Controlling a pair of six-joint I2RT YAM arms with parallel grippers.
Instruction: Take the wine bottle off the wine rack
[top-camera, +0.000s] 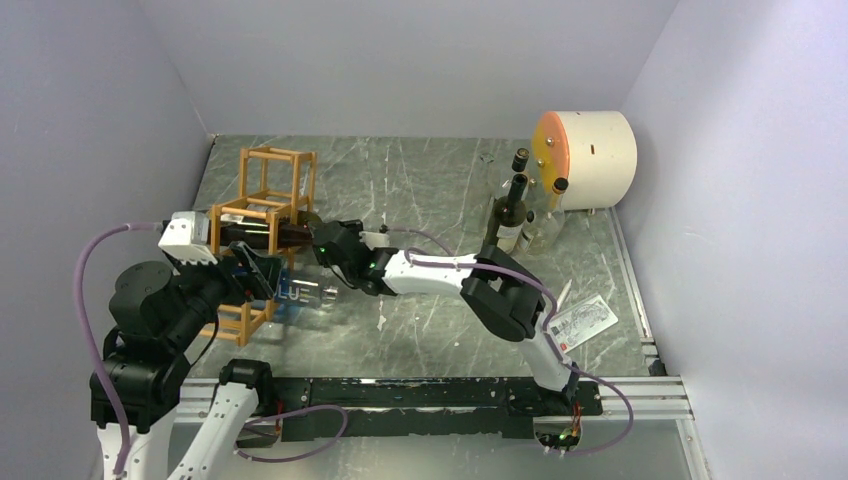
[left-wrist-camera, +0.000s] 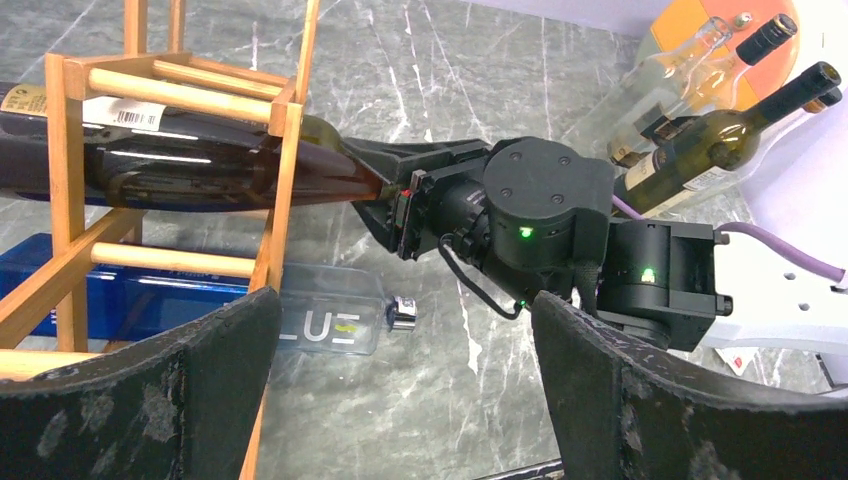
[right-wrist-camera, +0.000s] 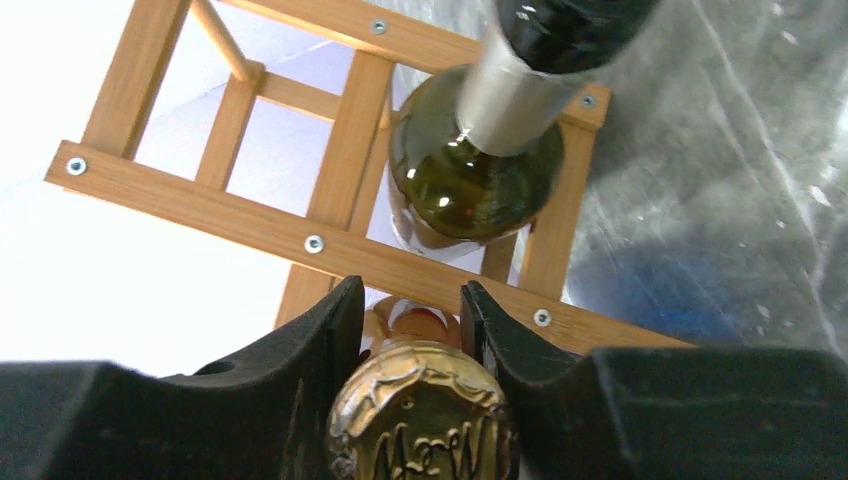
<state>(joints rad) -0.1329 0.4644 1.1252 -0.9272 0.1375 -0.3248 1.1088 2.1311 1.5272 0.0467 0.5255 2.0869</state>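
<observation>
black right claw (right-wrist-camera: 410, 300) outstretched, pinching wine bottle (right-wrist-camera: 420, 420)

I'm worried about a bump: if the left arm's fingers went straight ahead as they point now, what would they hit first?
Probably the right arm, ahead of the open left fingers, though depth is hard to judge.

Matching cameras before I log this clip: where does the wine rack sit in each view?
Top external: wine rack left of centre, by the left wall.
Left wrist: wine rack along the left edge.
Right wrist: wine rack across the upper left and centre.
Shared landmark: right gripper clamped on the wine bottle neck.
</observation>
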